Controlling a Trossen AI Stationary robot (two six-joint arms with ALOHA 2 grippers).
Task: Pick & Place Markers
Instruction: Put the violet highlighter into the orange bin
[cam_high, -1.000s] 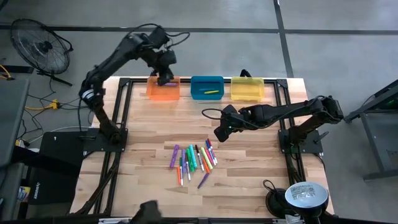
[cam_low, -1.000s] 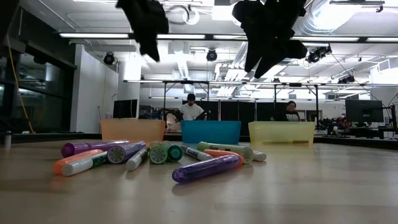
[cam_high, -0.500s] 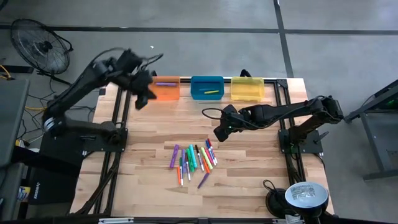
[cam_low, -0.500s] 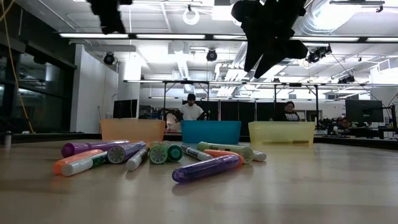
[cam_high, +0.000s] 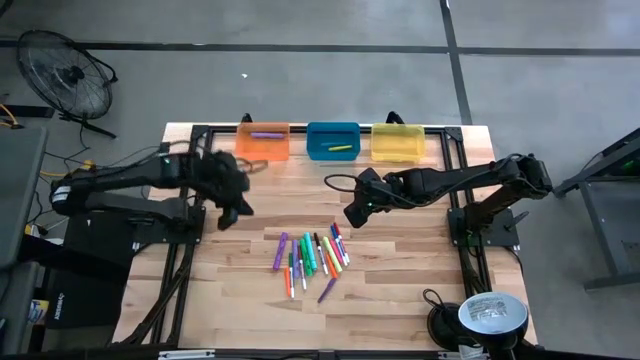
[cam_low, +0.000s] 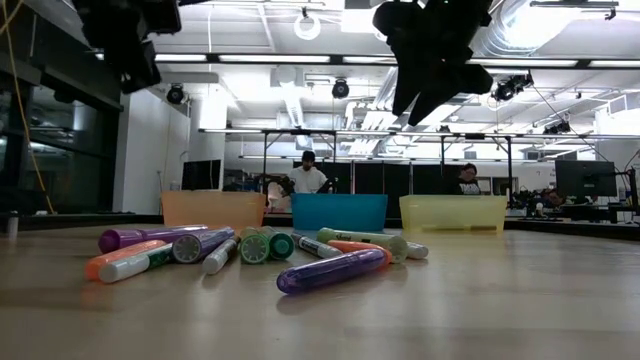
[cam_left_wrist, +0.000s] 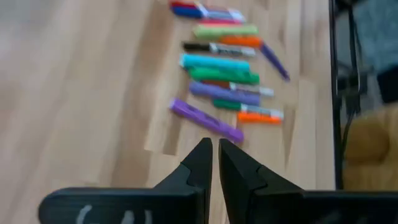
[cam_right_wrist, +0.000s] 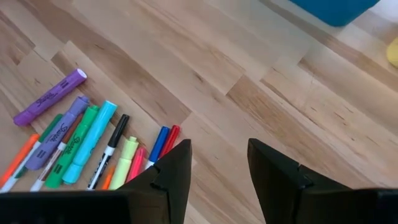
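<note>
- Markers (cam_high: 312, 256): thin plastic sticks, mixed colours, loose cluster on the pale wood-plank bench (cam_high: 400, 290), lower centre of the high view.
- One purple marker (cam_high: 266, 134) lies in the translucent orange bin (cam_high: 262, 147), top of frame.
- Left pincer (cam_high: 224, 213): fingers pressed together, empty, left of the cluster.
- Right pincer (cam_high: 352, 216): fingers apart, empty, upper right of the cluster.
- Script lettering on the marker barrels, too small to read.

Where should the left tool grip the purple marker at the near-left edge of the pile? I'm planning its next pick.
Grip the purple marker at mid-barrel, coming straight down from above. It lies flat on the table, slightly apart from its neighbours on the pile's outer side, so fingers can straddle its width. The left tool is shut now and would need to open first.
</note>
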